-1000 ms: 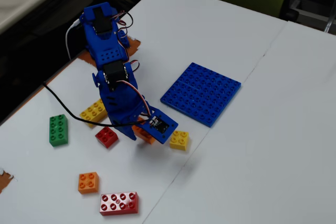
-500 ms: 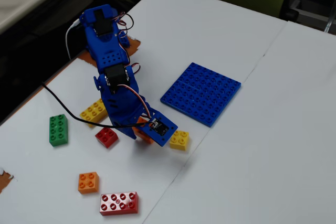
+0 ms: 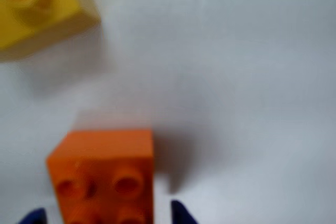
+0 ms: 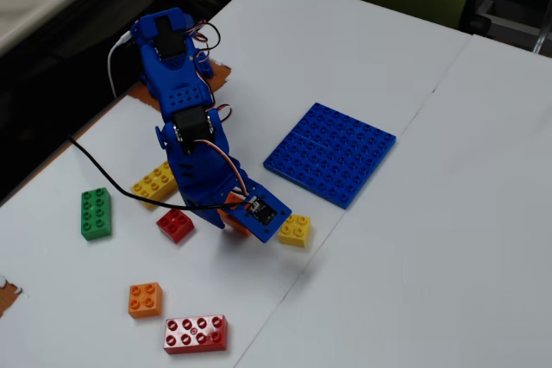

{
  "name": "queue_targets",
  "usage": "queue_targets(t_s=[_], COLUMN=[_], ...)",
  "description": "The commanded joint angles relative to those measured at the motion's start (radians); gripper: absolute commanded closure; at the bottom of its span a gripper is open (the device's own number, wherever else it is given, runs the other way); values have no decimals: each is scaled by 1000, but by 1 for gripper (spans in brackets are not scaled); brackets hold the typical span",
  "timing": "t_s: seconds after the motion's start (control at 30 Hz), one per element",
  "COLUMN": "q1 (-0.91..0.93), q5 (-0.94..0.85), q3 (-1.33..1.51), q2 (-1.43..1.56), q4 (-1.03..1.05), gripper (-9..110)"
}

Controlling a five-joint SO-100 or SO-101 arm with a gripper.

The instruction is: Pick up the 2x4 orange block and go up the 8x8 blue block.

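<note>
The 2x4 orange block [image 3: 102,153] lies on the white table at the bottom of the wrist view, its lower end cut off by the frame edge. My gripper [image 3: 107,216] is open and straddles it, with a blue fingertip [image 3: 181,213] showing on each side and a small gap to the block. In the fixed view the gripper [image 4: 235,218] is down at the table, and only a sliver of the orange block [image 4: 233,210] shows under it. The 8x8 blue block [image 4: 330,152] lies flat to the upper right of the gripper, apart from it.
A small yellow brick [image 4: 295,230] [image 3: 37,9] sits just right of the gripper. A yellow oblong brick [image 4: 155,180], green brick [image 4: 96,213], small red brick [image 4: 176,225], small orange brick [image 4: 145,299] and red oblong brick [image 4: 196,333] lie to the left and front.
</note>
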Motion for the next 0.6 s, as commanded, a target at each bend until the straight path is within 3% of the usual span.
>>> queue_targets(t_s=[0.0, 0.27, 0.37, 0.57], q1=[-15, -15, -15, -18], q5=[9, 11, 15, 17], q3=[-46, -67, -69, -69], q2=[11, 11, 11, 11], q4=[-11, 3, 5, 6], gripper=[77, 84, 92, 94])
